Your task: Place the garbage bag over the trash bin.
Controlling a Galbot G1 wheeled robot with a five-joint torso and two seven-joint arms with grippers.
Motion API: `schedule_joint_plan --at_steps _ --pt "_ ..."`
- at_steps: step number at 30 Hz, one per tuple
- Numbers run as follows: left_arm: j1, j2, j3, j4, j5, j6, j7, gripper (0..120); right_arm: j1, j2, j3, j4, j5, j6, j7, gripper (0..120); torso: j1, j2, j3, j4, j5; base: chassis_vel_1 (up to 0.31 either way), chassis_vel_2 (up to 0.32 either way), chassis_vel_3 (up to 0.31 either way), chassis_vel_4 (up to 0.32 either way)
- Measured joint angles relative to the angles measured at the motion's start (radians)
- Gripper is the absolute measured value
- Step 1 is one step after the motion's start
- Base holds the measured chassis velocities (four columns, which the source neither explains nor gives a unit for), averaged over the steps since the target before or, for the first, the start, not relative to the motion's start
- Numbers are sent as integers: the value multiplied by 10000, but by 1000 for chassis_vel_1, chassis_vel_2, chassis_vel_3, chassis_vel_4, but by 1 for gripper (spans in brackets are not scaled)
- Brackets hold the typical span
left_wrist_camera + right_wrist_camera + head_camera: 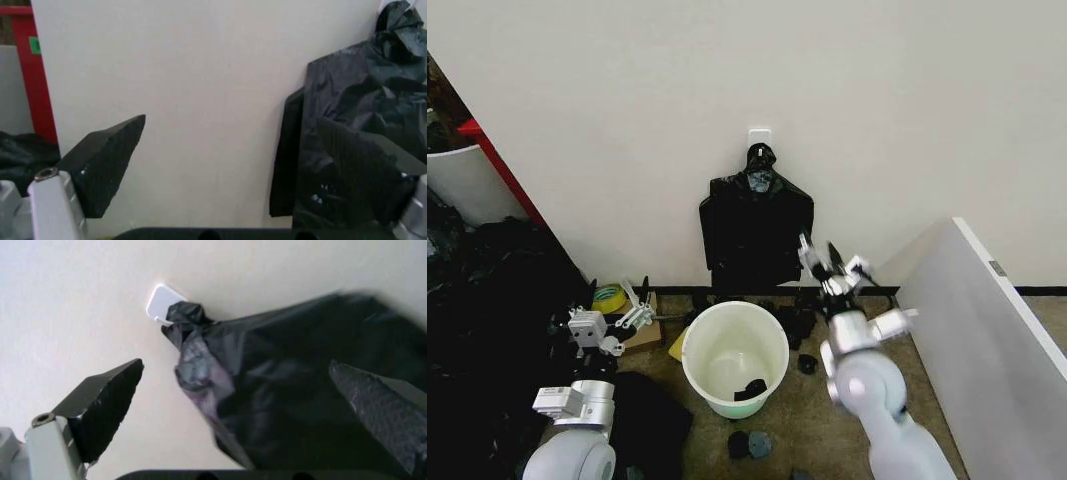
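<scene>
The garbage bag [756, 228] hangs flat against the wall from a white hook [760, 136], directly above the trash bin [734, 356] on the floor. The right gripper [821, 256] is raised beside the bag's lower right edge, fingers spread wide and holding nothing. The left gripper [637, 306] sits low, left of the bin, also open and empty; something small and dark, perhaps a scrap, lies inside the bin.

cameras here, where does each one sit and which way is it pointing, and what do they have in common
Head view: from the robot's head, looking forward and down at the trash bin and the garbage bag hung on the wall; left gripper and right gripper show.
Left wrist view: on the left arm, facing the wall; open left gripper, bag to one side.
Right wrist view: on the right arm, close to the bag and its hook; open right gripper.
Shared: the garbage bag appears in all three.
</scene>
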Motion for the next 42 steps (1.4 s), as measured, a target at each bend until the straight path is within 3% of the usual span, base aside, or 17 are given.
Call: schedule_joint_plan --at_steps 11,20,32,42 --pt "25 54 -38 46 12 -101 -154 100 1326 1499 -198 -1449 588 -179 -3 100 0 -1 0 -2 1 0 0 0 0" --pt "29 23 -25 142 63 -130 -182 100 1982 1538 -43 -2417 273 -66 -223 98 0 -1 0 -2 3 0 0 0 0" --pt "121 -142 -4 265 249 -199 -207 100 2151 1603 -153 -2519 257 36 -552 50 0 -1 -1 1 4 0 0 0 0" --pt "197 -150 -4 305 336 -219 -214 100 2369 1578 -32 -2577 266 35 -631 16 0 -1 -1 -1 4 0 0 0 0"
